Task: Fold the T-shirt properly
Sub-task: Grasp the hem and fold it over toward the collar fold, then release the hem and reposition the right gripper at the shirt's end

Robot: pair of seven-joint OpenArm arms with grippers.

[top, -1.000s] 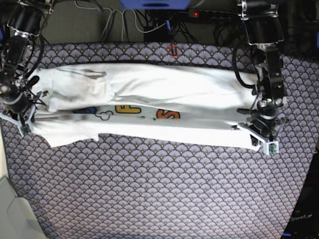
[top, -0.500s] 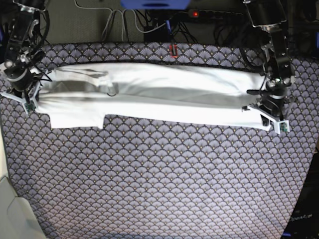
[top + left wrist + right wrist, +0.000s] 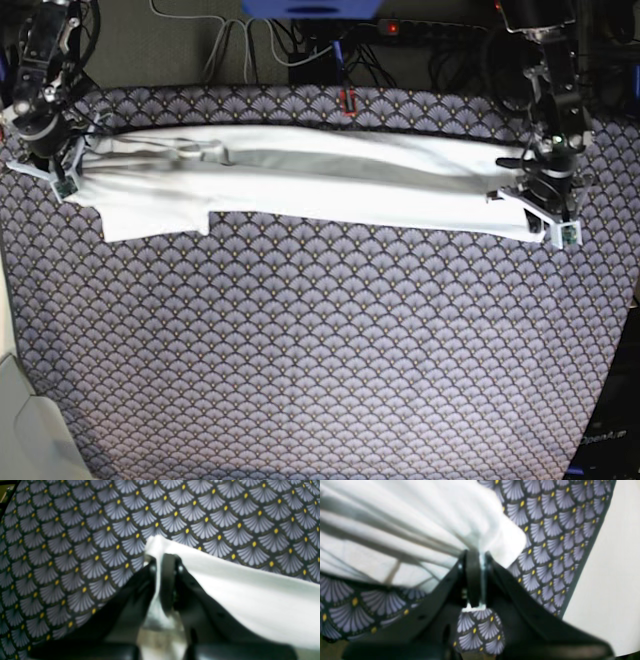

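The T-shirt lies as a long white band across the far part of the patterned table, plain side up, no print showing. One sleeve lies flat at the band's lower left. At the band's right end my left gripper is shut on the T-shirt's corner; in the left wrist view white cloth runs out from between its closed fingers. My right gripper is shut on the left end, where bunched folds are pinched between its fingers.
A fan-patterned cloth covers the table. Cables and a power strip lie behind the far edge. A pale surface borders the table at the near left, and shows as a pale surface in the right wrist view.
Both grippers have carried the held edge toward the far side, folding the shirt over itself. The printed letters are now covered and the band is narrower and further back.
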